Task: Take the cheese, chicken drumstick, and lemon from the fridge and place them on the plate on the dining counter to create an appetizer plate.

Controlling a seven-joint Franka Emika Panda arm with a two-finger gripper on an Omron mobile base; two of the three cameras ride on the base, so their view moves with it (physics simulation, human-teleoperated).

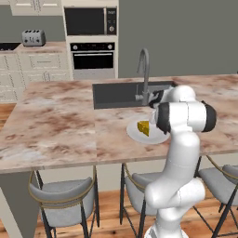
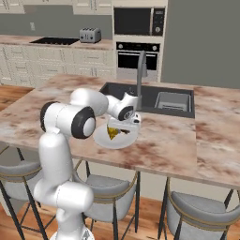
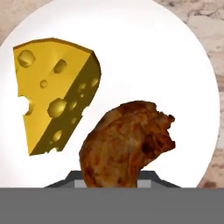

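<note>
The white plate (image 3: 144, 48) lies on the dining counter (image 1: 60, 116), just in front of the sink. On its left part rests the cheese (image 3: 57, 94), a yellow wedge with holes. The reddish-brown chicken drumstick (image 3: 127, 144) hangs low over the plate to the right of the cheese, with my gripper (image 3: 113, 181) shut on it. From the base views, the gripper (image 2: 123, 126) points down over the plate (image 2: 104, 140), and the cheese (image 2: 113, 133) sits beside it. The cheese (image 1: 143, 127) and plate (image 1: 135, 133) also appear beside my arm. The lemon and the fridge are out of view.
A dark inset sink (image 1: 116, 93) with a tall curved faucet (image 1: 144, 69) lies right behind the plate. Grey stools (image 1: 62, 197) stand along the counter's near edge. Bare stone counter stretches to the left. Ovens and a toaster (image 1: 33, 37) are at the far wall.
</note>
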